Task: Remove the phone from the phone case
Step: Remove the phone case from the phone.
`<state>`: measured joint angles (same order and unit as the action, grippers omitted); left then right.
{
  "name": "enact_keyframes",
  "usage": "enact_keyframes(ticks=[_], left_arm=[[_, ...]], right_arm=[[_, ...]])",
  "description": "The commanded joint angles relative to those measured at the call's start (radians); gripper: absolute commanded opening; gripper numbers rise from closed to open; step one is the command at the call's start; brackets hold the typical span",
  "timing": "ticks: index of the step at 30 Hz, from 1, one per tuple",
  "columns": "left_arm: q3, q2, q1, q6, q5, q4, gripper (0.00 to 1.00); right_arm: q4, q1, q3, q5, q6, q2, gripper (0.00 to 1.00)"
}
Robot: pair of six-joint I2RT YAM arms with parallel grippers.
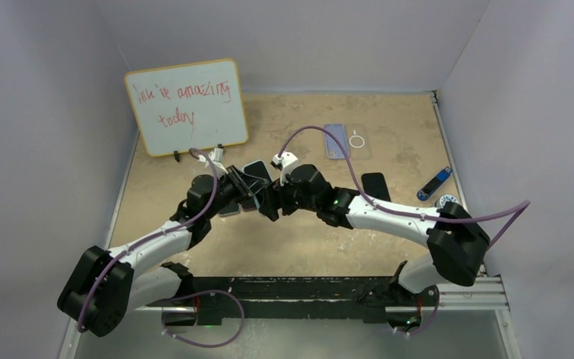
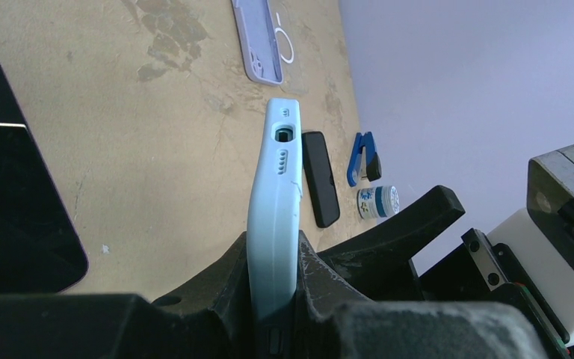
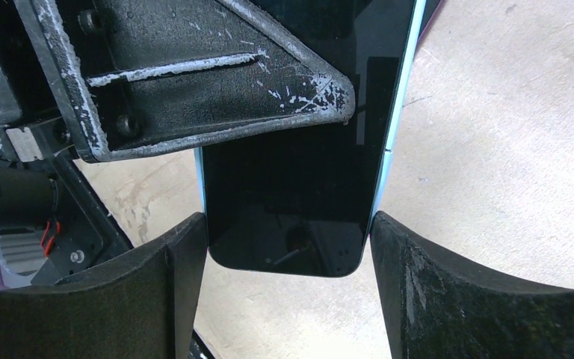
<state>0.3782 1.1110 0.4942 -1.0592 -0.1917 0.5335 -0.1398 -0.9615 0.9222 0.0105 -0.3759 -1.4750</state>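
A phone in a light blue case [image 2: 274, 187] stands on edge, pinched across its thickness by my shut left gripper [image 2: 273, 254]. Its port end points away. In the right wrist view its black screen [image 3: 291, 172] faces the camera with a thin blue case rim on both sides. My right gripper [image 3: 288, 224] grips the phone's lower end across its width, a fingertip [image 3: 194, 247] pressed on each side edge. The left gripper's finger [image 3: 194, 75] crosses the screen above. In the top view both grippers [image 1: 258, 198] meet at the table's middle, above the surface.
A black phone [image 1: 258, 170] lies just behind the grippers. A purple case [image 1: 334, 140], a clear case [image 1: 359, 140], another black phone [image 1: 376, 186], a blue stapler [image 1: 434, 183] and a small jar [image 1: 446, 200] lie to the right. A whiteboard [image 1: 187, 106] stands at the back left.
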Motion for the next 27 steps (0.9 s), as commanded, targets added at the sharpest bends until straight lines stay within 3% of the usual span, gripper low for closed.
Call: enact_keyframes(ticks=[1, 10, 15, 18, 25, 27], left_arm=[[0.000, -0.047, 0.041, -0.146, -0.017, 0.191, 0.00], [-0.018, -0.032, 0.082, -0.218, -0.008, 0.260, 0.00], [-0.021, -0.022, 0.090, -0.223, -0.009, 0.273, 0.00], [-0.027, -0.022, 0.091, -0.219, -0.012, 0.273, 0.00], [-0.035, -0.023, 0.090, -0.173, -0.029, 0.245, 0.00], [-0.038, -0.030, 0.091, -0.154, -0.030, 0.231, 0.06]], right_arm=[[-0.061, -0.003, 0.033, -0.050, 0.014, -0.031, 0.76], [-0.084, -0.003, 0.033, -0.061, 0.015, -0.059, 0.81], [-0.081, -0.003, 0.030, -0.065, 0.020, -0.061, 0.77], [-0.069, -0.001, 0.011, -0.035, 0.004, -0.051, 0.69], [-0.095, 0.012, -0.030, -0.012, 0.019, -0.018, 0.35], [-0.114, 0.022, -0.049, 0.030, 0.011, -0.008, 0.26]])
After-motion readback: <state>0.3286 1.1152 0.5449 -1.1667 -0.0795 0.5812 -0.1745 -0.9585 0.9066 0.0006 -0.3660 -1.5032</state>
